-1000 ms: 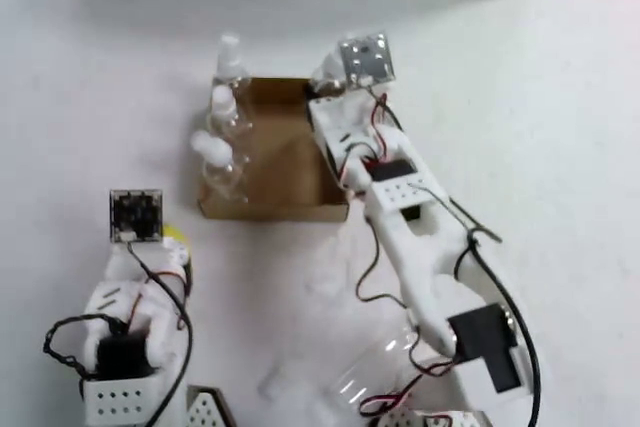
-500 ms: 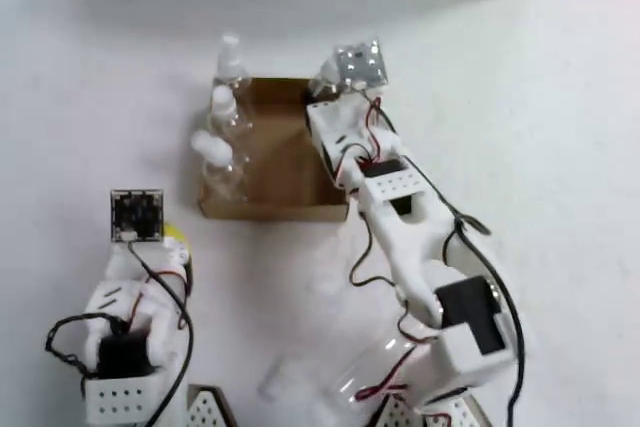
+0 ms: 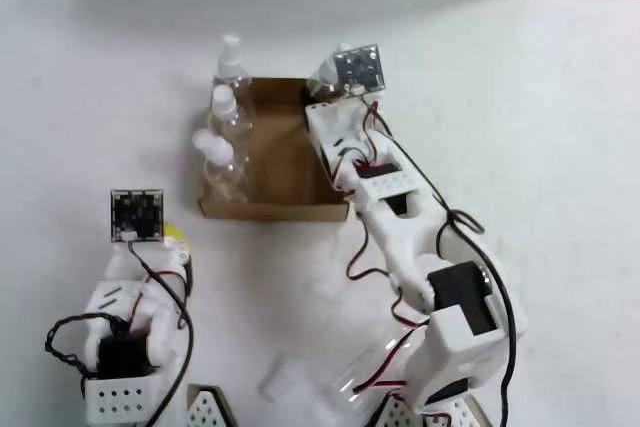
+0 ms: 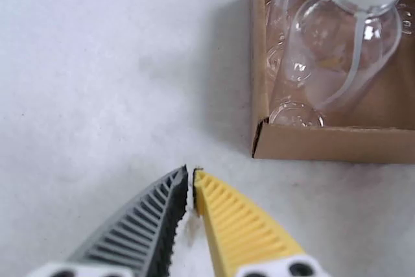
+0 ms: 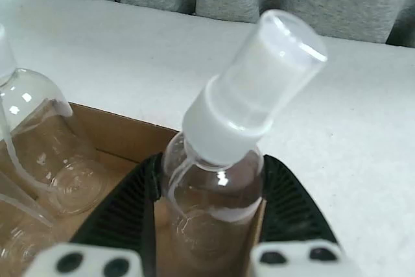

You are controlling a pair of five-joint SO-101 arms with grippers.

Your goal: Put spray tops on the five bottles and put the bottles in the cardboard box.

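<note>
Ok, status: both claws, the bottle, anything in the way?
Right claw shut on clear plastic bottle with white spray top, at edge of brown cardboard box. Left claw shut, empty. Three capped bottles inside.

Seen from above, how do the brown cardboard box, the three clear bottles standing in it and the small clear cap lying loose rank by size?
1. Brown cardboard box.
2. The three clear plastic spray bottles; they look alike, so no order among them.
3. Small clear cap lying loose.
</note>
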